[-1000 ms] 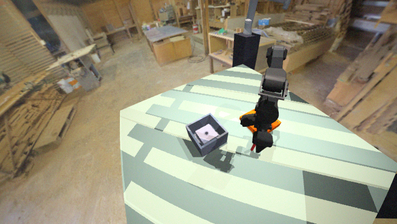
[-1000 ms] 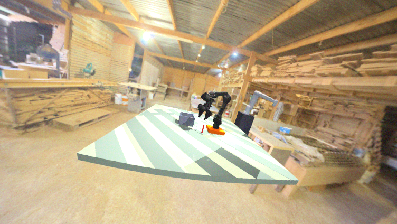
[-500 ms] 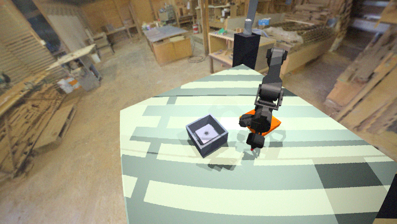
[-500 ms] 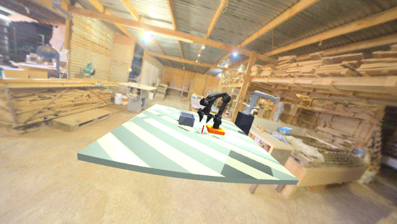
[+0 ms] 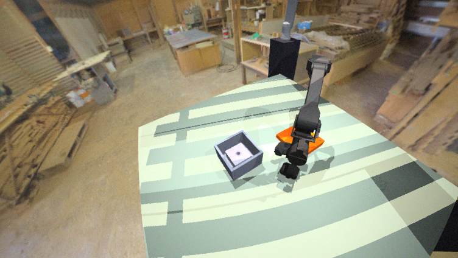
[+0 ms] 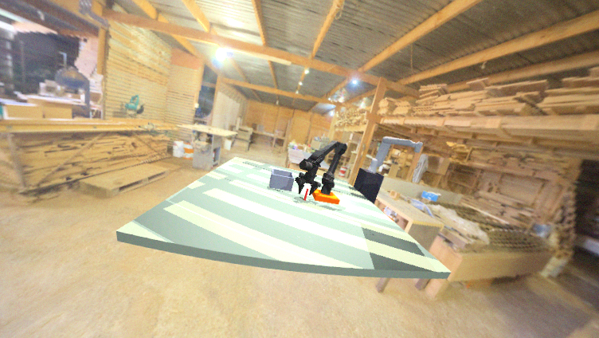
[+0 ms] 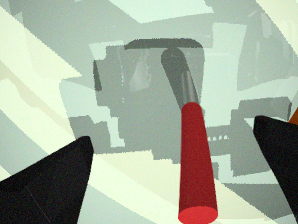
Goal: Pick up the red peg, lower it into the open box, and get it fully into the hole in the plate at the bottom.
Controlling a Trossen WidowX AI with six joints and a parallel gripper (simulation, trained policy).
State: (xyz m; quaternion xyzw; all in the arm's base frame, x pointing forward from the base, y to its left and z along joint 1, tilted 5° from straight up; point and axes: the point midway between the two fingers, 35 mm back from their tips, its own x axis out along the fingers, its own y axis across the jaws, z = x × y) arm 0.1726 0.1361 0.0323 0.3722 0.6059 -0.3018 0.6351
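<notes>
My gripper [image 5: 286,160] [image 6: 307,191] [image 7: 175,135] has its fingers spread wide apart with nothing clamped in them. The red peg [image 6: 306,194] [image 7: 196,159] shows between them in the wrist view, nearer the finger on the right of that picture; in the exterior view it is by the fingers at the table [image 5: 205,238] [image 6: 268,264], beside the orange base [image 5: 315,145] [image 6: 326,197]. From the top I can't make it out beneath the hand.

The off-centre peg worries me most: if I close like this, I judge one finger would reach it first and could tip or push it before the other bears on it. Coming down out of line, a fingertip could knock its top. A grip that takes it at a slant would make the small hole in the pale plate [image 5: 233,157] hard to meet, and the walls of the grey box [image 5: 244,171] [image 6: 280,180] could catch the fingers on the way in.

The arm [image 5: 314,91] [image 6: 334,166] reaches up from its base, bends over at the elbow, and points its hand down, low over the table.

The robot's gripper [image 5: 286,161] [image 6: 307,190] [image 7: 175,135] has come down toward the table [image 5: 243,205] [image 6: 251,234] from its higher position a second earlier, its open fingers now low on either side of the red peg [image 6: 305,194] [image 7: 196,162]. The arm [image 5: 313,96] [image 6: 322,155] has bent into a lower pose, hiding from the top view the peg that showed there moments ago, while its shadows have shifted across the tabletop.
</notes>
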